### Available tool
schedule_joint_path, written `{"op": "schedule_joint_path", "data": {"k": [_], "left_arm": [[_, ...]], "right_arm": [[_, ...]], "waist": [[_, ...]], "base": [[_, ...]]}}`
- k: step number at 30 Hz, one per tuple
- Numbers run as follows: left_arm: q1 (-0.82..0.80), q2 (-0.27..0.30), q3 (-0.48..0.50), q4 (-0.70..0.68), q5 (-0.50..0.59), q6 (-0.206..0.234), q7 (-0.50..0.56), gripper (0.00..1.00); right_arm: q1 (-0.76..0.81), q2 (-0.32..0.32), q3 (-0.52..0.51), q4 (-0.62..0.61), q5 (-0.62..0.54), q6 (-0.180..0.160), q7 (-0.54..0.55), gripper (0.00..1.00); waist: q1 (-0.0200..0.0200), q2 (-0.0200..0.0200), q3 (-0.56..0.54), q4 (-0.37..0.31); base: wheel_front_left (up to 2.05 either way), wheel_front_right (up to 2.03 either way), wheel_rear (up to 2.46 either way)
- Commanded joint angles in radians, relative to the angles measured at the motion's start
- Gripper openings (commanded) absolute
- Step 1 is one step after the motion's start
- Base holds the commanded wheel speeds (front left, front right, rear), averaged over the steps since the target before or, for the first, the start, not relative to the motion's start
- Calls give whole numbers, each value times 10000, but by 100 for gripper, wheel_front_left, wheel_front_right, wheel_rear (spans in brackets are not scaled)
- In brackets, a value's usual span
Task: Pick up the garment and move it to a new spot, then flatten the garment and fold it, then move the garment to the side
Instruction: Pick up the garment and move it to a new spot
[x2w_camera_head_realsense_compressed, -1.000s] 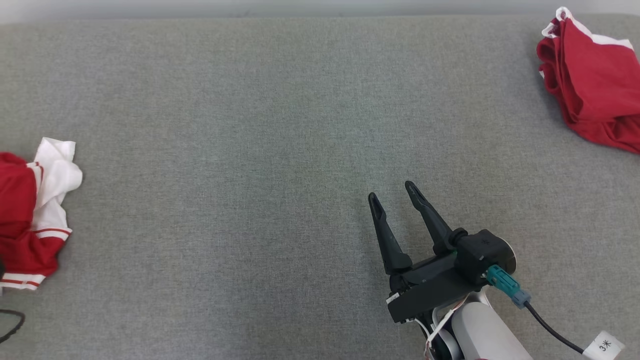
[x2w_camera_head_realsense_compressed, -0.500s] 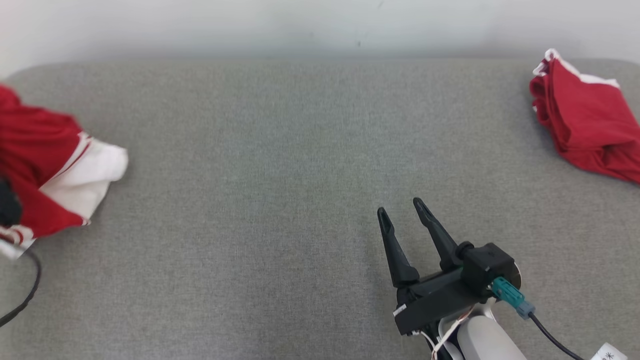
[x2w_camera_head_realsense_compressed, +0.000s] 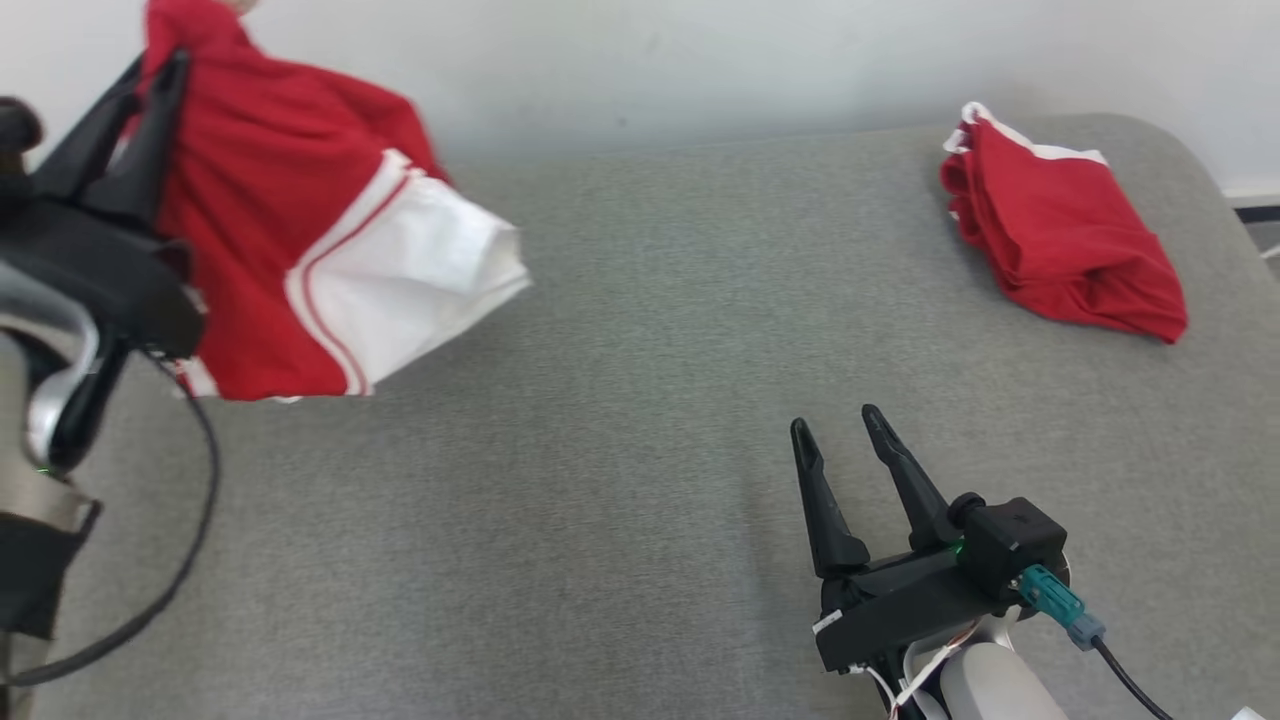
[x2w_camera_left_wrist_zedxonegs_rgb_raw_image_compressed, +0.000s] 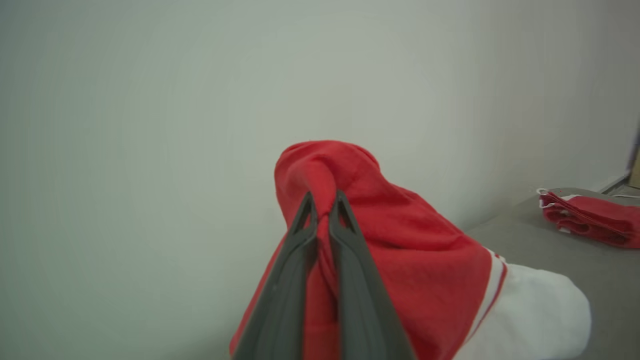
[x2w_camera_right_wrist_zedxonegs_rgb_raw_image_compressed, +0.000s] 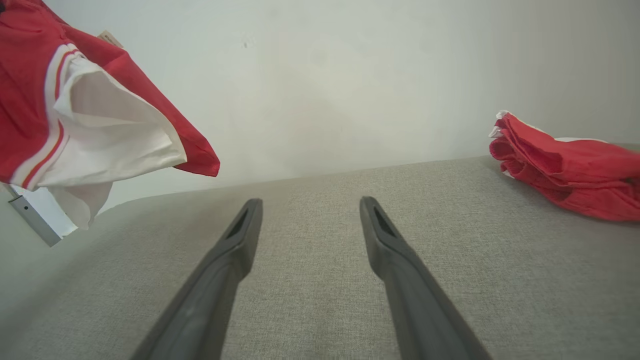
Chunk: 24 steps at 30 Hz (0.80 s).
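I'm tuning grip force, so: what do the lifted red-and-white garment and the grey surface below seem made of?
The garment: soft matte knit, probably cotton jersey; it drapes and bunches where the left gripper pinches it. The grey surface: matte woven upholstery-like cloth, showing a fine heathered weave; its padding can't be judged.

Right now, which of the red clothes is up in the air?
The red-and-white cloth garment, pinched in the left end effector and hanging above the grey fabric table. The other red garment lies folded on it at far right.
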Motion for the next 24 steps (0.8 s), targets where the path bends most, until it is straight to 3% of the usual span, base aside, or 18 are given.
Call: {"op": "schedule_joint_path", "data": {"k": [1, 12, 20, 24], "left_arm": [[-124, -90, -70, -212, -19, 11, 56, 0], [1334, -1000, -812, -1287, -266, 433, 21, 0], [2988, -1666, -1371, -586, -550, 496, -691, 0], [3402, -1951, -1687, 154, -177, 592, -1633, 0]], "right_arm": [[143, -1, -36, -55, 37, 1, -14, 100], [236, 1, -228, -202, 102, 1, -14, 100], [246, 1, -346, -97, -51, 1, -14, 100], [238, -2, -320, 5, -126, 1, -14, 100]], "waist": [[1, 0, 28, -372], [1, 0, 218, -710], [1, 0, 180, -430], [1, 0, 107, -258]], "base": [[0, 0, 0], [0, 0, 0], [0, 0, 0], [0, 0, 0]]}}
